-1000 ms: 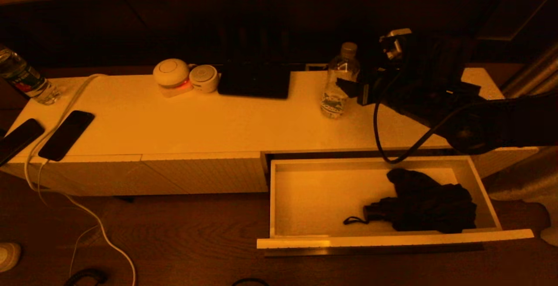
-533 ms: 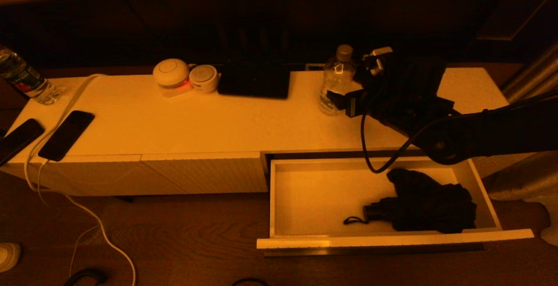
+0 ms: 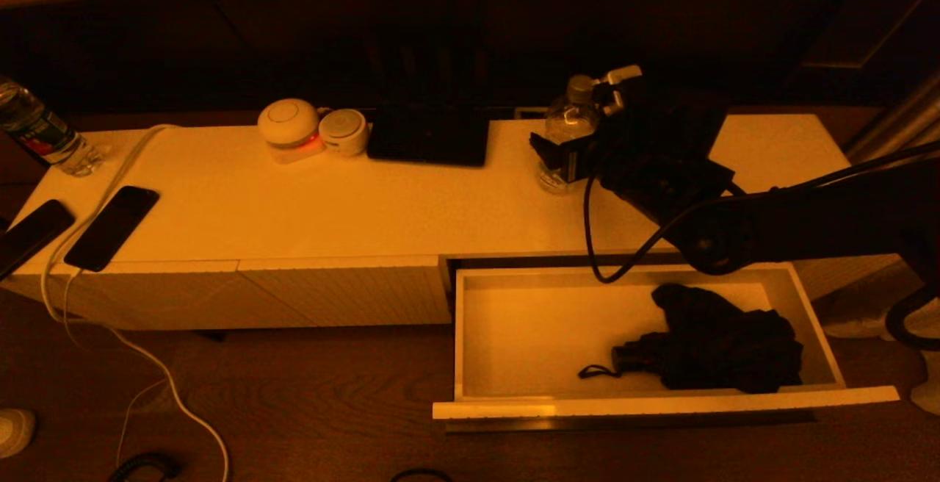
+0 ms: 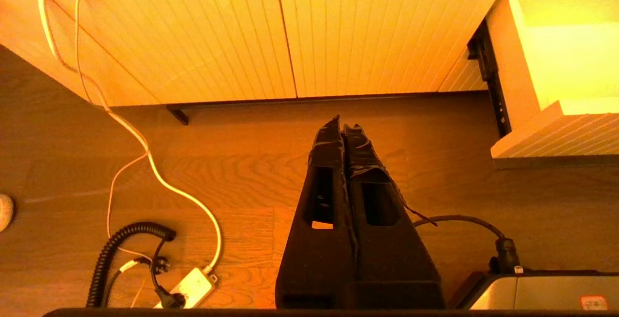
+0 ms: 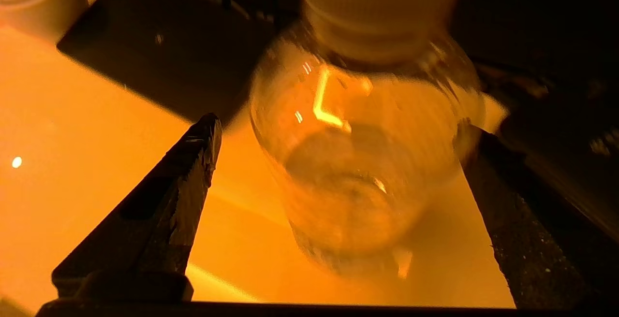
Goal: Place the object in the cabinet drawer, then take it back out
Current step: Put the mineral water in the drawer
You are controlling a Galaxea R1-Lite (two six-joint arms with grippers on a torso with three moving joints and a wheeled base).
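Right hand (image 5: pixel 338 162) moved closer, spread around water bottle (image 5: pixel 362 162)

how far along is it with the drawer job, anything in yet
Done: the cabinet drawer is pulled open; only a dark folded umbrella lies inside. In hand: the right gripper, open, straddles the water bottle standing on the cabinet top, no grip yet. Left: grasp it, place it in the drawer, take it out. The left gripper is shut, parked over the floor.

Bottle (image 5: pixel 362 162) between our right gripper's (image 5: pixel 338 162) spread fingers, open cabinet drawer (image 3: pixel 639 401) below, folded umbrella (image 3: pixel 712 350) inside.
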